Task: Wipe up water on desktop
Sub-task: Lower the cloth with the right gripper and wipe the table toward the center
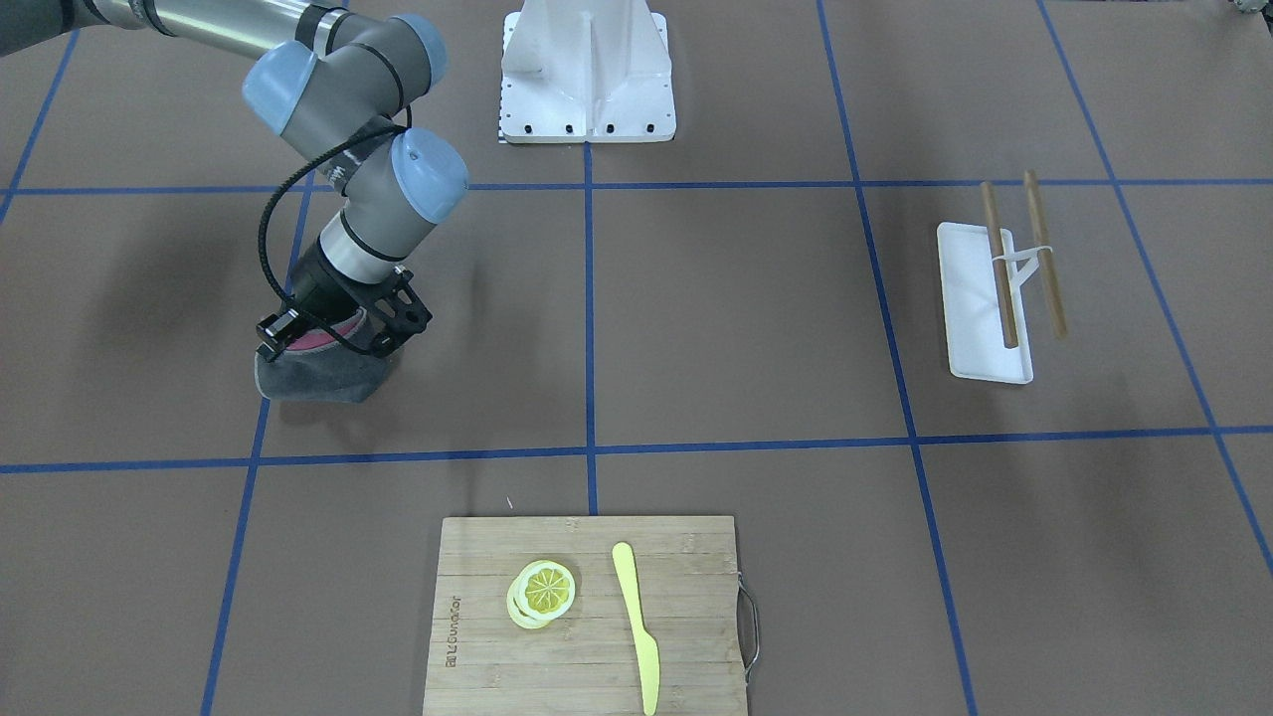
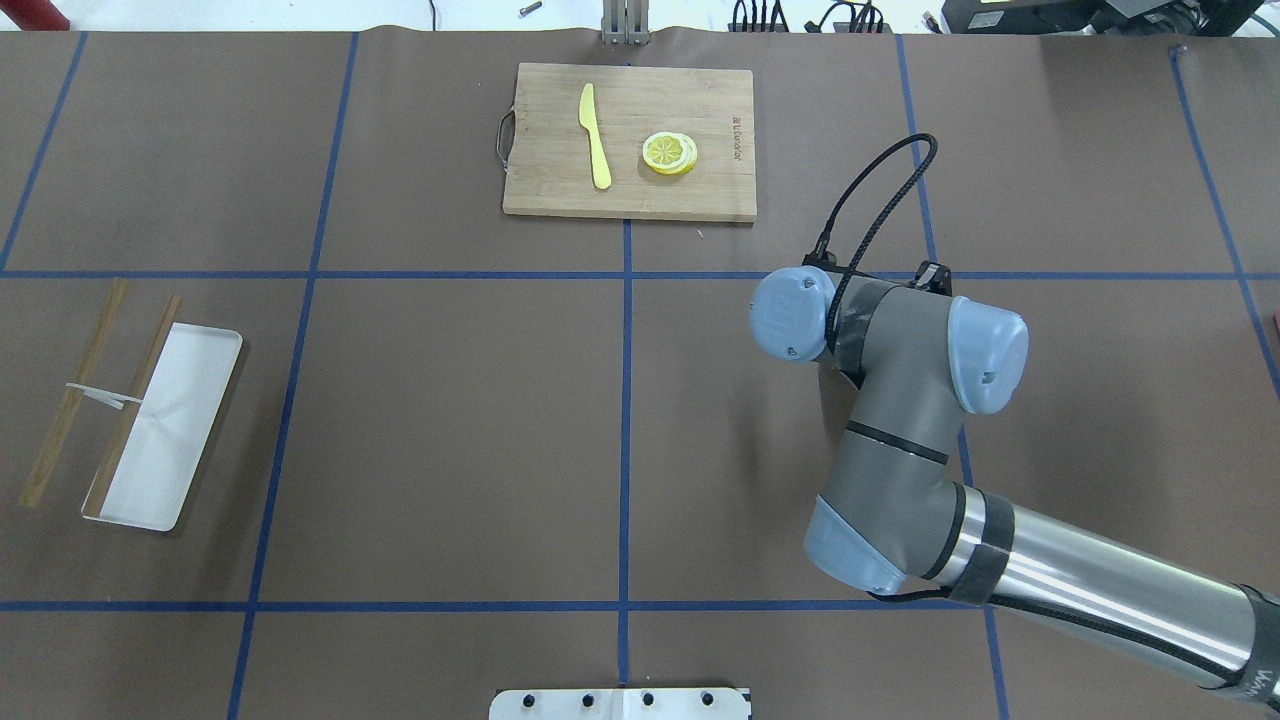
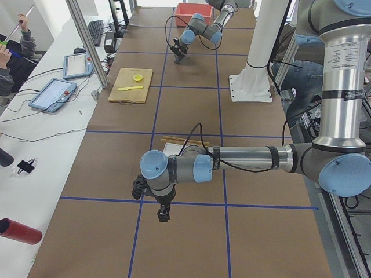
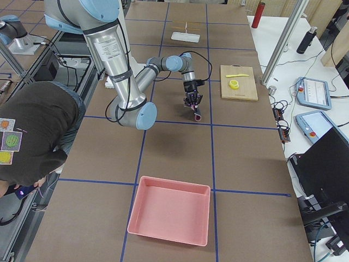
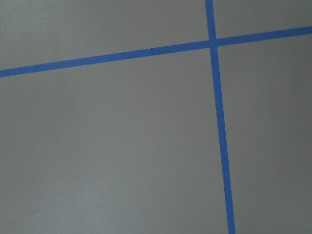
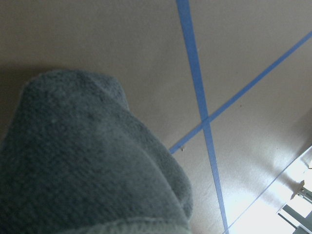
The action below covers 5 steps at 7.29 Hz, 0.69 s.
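Surface [image 1: 746, 318]: flat brown top crossed by blue tape lines in big rectangles; it carries everything listed here.
Right claw [image 1: 328, 343]: points down at the surface and is closed on a cloth, pinched at its top.
Cloth [image 1: 316, 380]: grey with a pink side showing between the fingers. It hangs bunched under the right claw, one corner over a blue tape line. Its lower edge is at the surface; whether it presses down or sits just above, I cannot tell.
Right wrist view: grey cloth [image 6: 87, 161] fills the lower left, with a tape crossing just beside it.
Left claw [image 3: 164, 215]: hangs pointing down near a tape crossing, well apart from the right claw. It is wide open.
Cutting board [image 1: 686, 557]: at the operators' edge, holding lemon slices [image 1: 543, 592] and a yellow knife [image 1: 636, 622] lying side by side, apart.
White tray [image 1: 970, 298]: toward the robot's left, with one of two banded brown sticks [image 1: 1000, 268] lying across it.
Pink bin [image 4: 170, 210]: at the end on the robot's right.
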Tool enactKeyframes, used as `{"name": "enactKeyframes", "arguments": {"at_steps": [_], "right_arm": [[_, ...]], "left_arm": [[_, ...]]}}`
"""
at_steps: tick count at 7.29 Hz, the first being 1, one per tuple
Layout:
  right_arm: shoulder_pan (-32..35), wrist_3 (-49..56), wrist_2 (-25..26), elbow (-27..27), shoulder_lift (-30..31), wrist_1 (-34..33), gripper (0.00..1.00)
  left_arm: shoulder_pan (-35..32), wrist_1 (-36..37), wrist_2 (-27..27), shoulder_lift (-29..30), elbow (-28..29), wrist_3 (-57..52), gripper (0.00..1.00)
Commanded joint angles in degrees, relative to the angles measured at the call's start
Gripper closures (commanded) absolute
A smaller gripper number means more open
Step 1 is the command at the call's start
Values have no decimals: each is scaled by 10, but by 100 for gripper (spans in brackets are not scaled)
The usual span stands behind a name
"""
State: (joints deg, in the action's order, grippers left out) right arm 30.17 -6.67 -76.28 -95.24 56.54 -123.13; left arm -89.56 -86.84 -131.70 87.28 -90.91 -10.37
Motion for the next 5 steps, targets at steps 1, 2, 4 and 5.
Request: {"name": "enactKeyframes", "arguments": {"at_steps": [1, 2, 4, 5], "right_arm": [[-2, -47, -23, 50, -54, 27, 100], [-2, -75, -60, 60, -83, 32, 100], [-18, -205, -87, 107, -144, 100, 100], [-23, -261, -127, 136, -177, 134, 100]], "left_arm": [[0, 0, -1, 0, -1, 0, 1], [0, 0, -3, 0, -1, 0, 1], [0, 1, -2, 0, -1, 0, 1], [1, 1, -2, 0, -1, 0, 1]]}}
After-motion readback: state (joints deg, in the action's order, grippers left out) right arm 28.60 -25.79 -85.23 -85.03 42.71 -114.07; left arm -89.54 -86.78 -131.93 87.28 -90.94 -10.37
